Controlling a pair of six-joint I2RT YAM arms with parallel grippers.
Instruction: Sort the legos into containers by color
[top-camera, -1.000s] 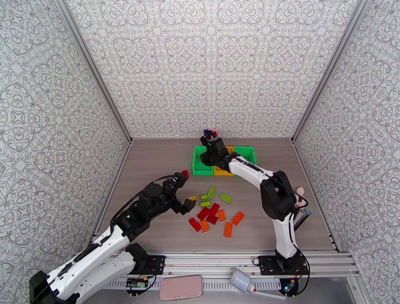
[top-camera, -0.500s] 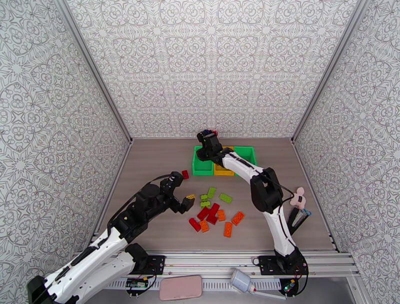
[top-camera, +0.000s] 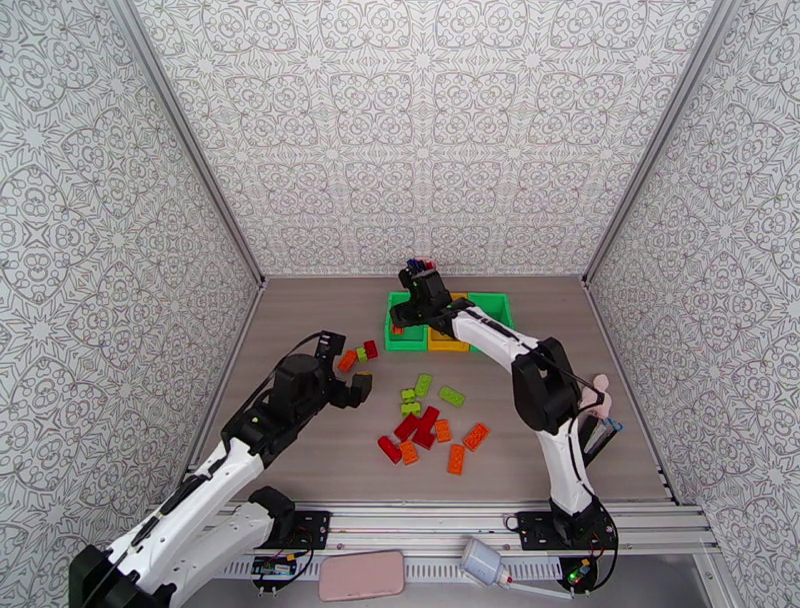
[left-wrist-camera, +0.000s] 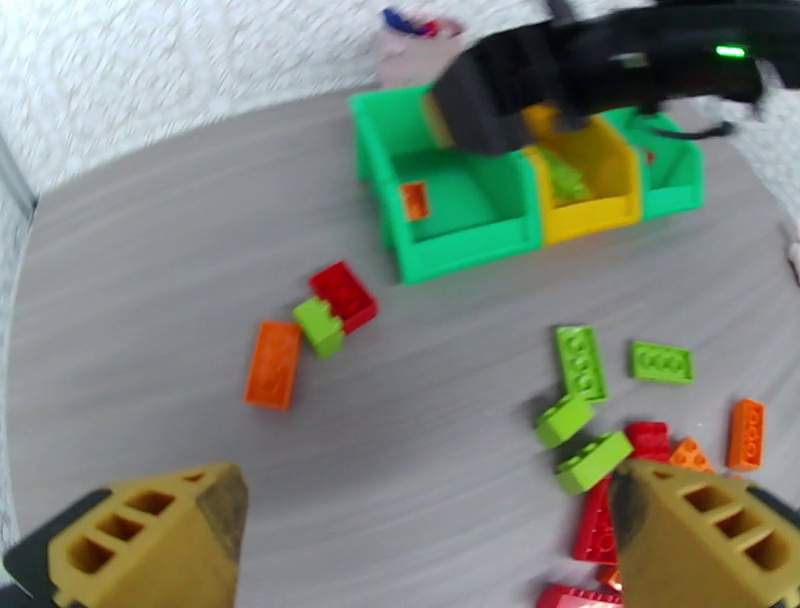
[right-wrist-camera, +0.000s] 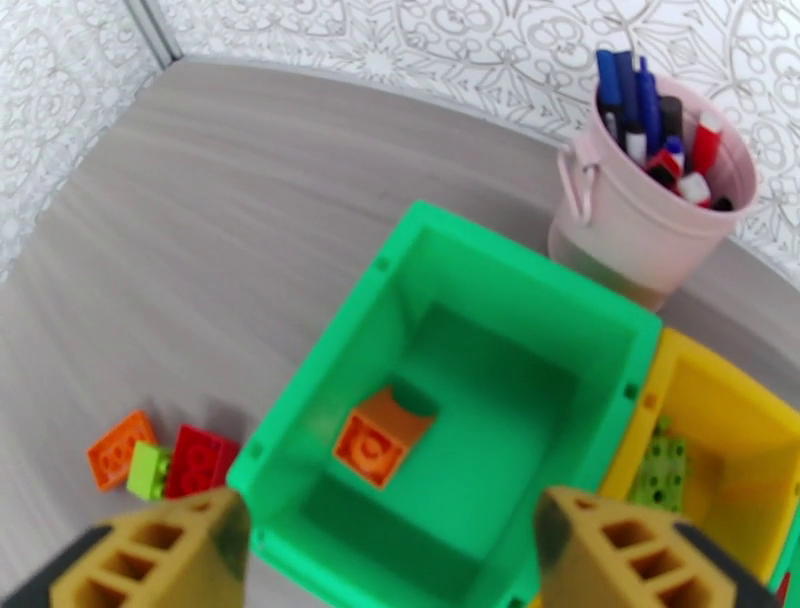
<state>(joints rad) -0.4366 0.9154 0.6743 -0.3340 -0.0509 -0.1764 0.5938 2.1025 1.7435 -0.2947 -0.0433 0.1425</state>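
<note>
Left gripper (left-wrist-camera: 425, 530) pulled back — open, fingertips (left-wrist-camera: 150, 535) cropped

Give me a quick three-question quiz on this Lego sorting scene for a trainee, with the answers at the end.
1. True or false: the left green bin holds a single orange brick.
2. Which colour are the bricks in the yellow bin? A red, B light green, C orange.
3. Fill in: the left gripper and the right gripper are both ___ and hold nothing.
Key: 1 true; 2 B; 3 open.
</note>
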